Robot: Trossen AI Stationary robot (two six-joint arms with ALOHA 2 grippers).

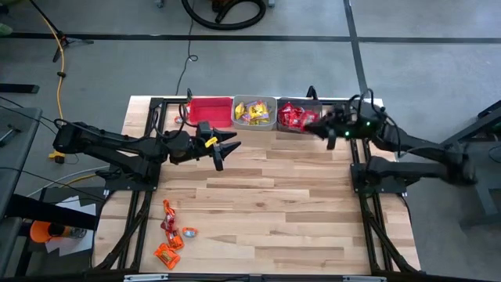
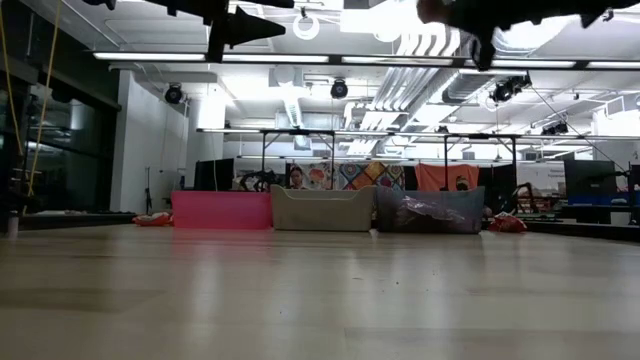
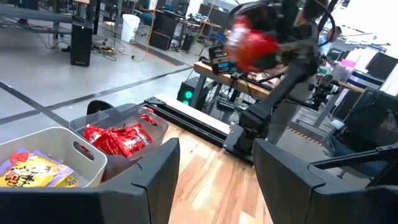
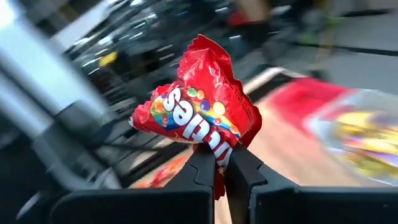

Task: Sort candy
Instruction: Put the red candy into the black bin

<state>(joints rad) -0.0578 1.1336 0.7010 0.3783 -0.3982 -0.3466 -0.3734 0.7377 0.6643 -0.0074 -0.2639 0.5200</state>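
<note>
Red and shiny, a candy packet is pinched at its lower edge between the two fingers of the right claw, clenched on it; the packet stands up above the fingertips, filling the centre of the right wrist picture. In the high view the right claw sits at upper right of the wooden surface, at the edge of the dark bin, but the packet itself cannot be made out there. In the left wrist picture it shows as a blurred red blob at the top centre.

The left claw hangs left of centre with its fingers spread and nothing between them.

Three bins stand in a row along the upper edge of the surface: a red bin whose contents I cannot tell, a clear grey bin with yellow candies, and the dark bin with red ones. The heaps in them are too tangled to count.

At lower left lies a loose cluster of candies, red and orange, roughly five; the small ones blur together. In the low view both claws are cut off at the top edge.
</note>
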